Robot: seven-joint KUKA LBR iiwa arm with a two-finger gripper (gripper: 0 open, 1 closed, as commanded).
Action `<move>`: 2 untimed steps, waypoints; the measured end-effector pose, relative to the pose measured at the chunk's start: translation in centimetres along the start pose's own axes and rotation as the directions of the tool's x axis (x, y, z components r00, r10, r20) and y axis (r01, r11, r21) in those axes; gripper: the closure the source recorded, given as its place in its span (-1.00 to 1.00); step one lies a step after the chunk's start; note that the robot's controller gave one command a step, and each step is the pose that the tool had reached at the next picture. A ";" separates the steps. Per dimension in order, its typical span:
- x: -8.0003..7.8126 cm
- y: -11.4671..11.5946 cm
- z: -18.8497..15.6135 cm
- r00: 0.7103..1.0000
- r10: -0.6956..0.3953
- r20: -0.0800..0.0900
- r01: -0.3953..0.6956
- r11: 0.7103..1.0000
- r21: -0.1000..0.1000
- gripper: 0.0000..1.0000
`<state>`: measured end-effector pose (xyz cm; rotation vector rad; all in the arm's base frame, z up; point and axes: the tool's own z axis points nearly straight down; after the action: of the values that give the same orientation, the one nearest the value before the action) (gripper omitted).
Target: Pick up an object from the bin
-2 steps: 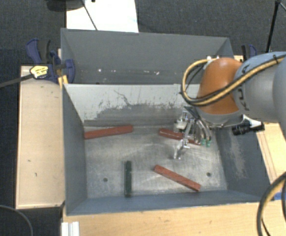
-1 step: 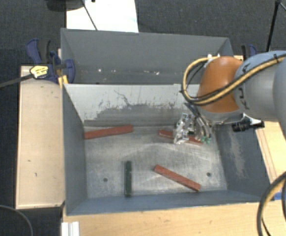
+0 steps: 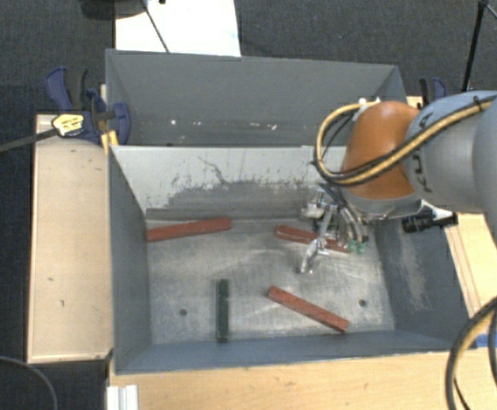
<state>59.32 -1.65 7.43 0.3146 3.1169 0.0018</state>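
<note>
Lowered in the right rear of the grey bin (image 3: pixel 129 254): gripper (image 3: pixel 310 261), over a reddish-brown bar (image 3: pixel 291 233); open or closed, impossible to tell; second reddish bar (image 3: pixel 308 308) near, in front; dark green stick (image 3: pixel 222 310) well left.

The red-brown stick (image 3: pixel 291 233) by the bin's (image 3: pixel 129 254) back right corner runs under the claw (image 3: pixel 311 259), its right end hidden (the arm's orange cover (image 3: pixel 381 156) masks that corner's wall too).
</note>
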 end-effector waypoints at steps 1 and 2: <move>-0.2 0.0 -0.2 1.000 0.000 0.006 0.000 1.000 -0.001 1.00; -0.2 0.0 -0.2 1.000 -0.001 0.006 0.001 1.000 -0.001 1.00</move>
<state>59.50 -1.66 7.60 0.3123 3.1106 0.0027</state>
